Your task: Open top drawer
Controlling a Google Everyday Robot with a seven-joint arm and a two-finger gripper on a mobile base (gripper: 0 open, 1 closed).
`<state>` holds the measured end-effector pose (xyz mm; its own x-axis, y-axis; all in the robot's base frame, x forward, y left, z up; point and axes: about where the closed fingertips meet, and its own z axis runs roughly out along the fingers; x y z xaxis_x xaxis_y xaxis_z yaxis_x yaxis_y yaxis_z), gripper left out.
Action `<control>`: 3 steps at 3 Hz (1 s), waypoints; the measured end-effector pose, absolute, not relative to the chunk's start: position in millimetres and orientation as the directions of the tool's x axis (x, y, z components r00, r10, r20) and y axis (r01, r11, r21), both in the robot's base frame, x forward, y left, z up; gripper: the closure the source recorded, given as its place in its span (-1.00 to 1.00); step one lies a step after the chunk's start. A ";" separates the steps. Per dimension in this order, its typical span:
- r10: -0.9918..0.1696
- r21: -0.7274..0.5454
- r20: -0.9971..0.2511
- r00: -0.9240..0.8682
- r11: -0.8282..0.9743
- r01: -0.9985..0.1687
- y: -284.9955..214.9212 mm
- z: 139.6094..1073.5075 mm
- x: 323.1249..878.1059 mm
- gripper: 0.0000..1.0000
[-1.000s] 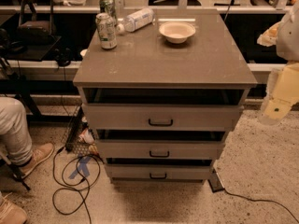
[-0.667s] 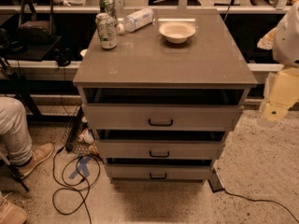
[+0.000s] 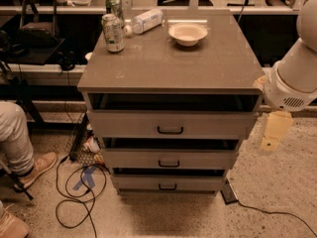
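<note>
The grey cabinet [image 3: 171, 58] has three stacked drawers. The top drawer [image 3: 129, 124] is the uppermost front, with a small black handle [image 3: 170, 130] at its centre and a dark gap above it under the cabinet top. Its front sits about level with the two drawers below. My gripper [image 3: 274, 132] hangs cream-coloured from the white arm [image 3: 297, 78] at the cabinet's right side. It is level with the top drawer front, off its right end, apart from the handle and holding nothing.
On the cabinet top stand two cans [image 3: 112, 31], a lying plastic bottle [image 3: 146, 20] and a white bowl [image 3: 187, 33]. A seated person's leg and shoe [image 3: 22, 152] are at the left. Cables [image 3: 74, 192] lie on the floor at the lower left, and one runs at the lower right.
My gripper has moved down and a little left, closer to the right end of the top drawer front. The drawers have not moved.
</note>
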<state>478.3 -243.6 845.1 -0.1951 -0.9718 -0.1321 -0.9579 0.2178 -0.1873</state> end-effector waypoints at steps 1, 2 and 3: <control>-0.972 -0.187 -0.132 -0.195 0.218 -0.958 -243.6 845.1 478.3 -1.00; -0.975 -0.183 -0.165 -0.150 0.180 -0.966 -237.9 811.7 490.1 -1.00; -0.972 -0.185 -0.219 -0.087 0.129 -0.974 -225.4 758.7 513.1 -1.00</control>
<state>513.1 -225.4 758.7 -0.0874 -0.9717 -0.2194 -0.9743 0.1293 -0.1846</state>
